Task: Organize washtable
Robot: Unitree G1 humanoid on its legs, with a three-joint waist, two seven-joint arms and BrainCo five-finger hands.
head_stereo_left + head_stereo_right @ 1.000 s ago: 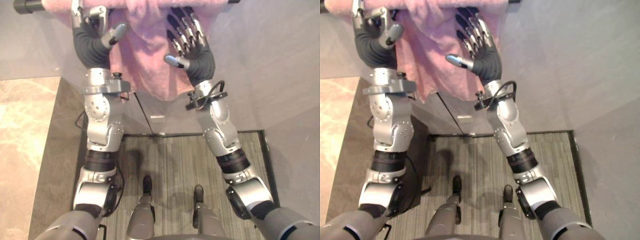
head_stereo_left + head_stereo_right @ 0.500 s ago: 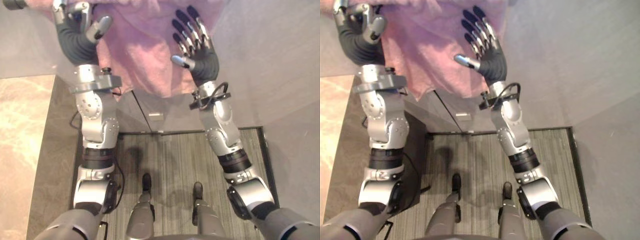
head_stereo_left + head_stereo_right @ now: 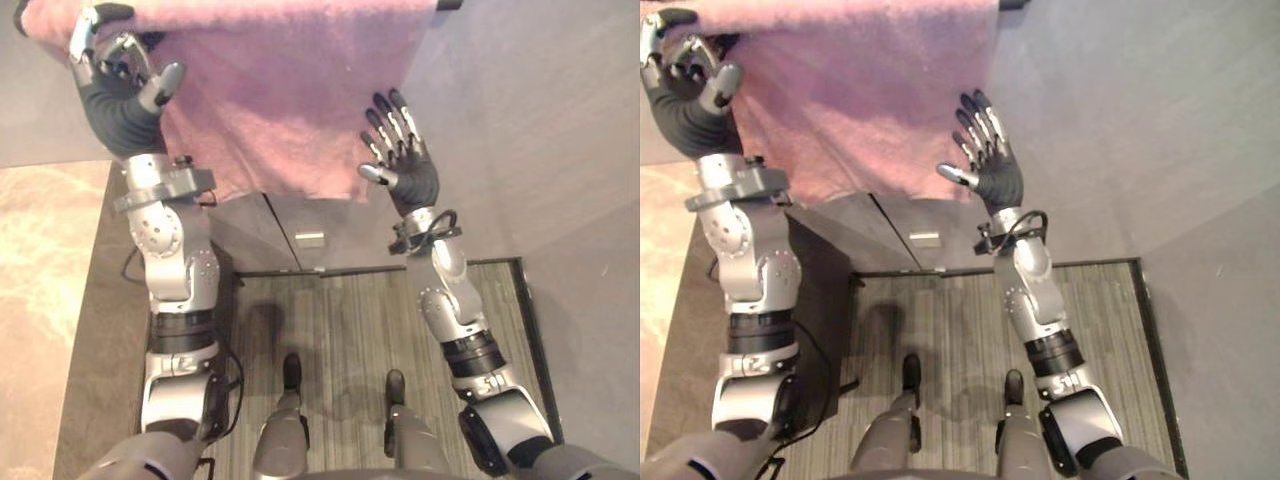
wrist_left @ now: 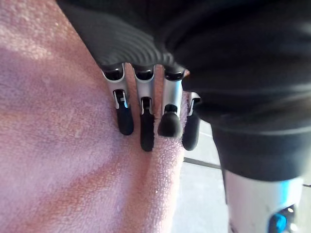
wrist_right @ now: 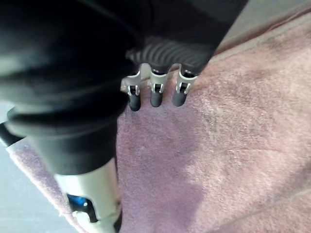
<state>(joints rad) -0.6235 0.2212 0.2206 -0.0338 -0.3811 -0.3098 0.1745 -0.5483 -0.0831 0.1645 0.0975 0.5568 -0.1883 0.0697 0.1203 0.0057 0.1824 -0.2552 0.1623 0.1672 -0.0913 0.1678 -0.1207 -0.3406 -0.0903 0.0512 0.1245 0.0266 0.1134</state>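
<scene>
Beside the pink towel (image 3: 280, 100), our right hand (image 3: 405, 170) has dropped to its lower right corner, fingers spread and empty. Our left hand (image 3: 118, 95) stays curled on its upper left edge. The towel hangs flat, so straightening seems nearly done.

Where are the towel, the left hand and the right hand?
towel (image 3: 290, 100): left eye view, middle of the hanging cloth.
left hand (image 3: 115, 108): left eye view, on its dark cover.
right hand (image 3: 412, 178): left eye view, on its dark cover.
</scene>
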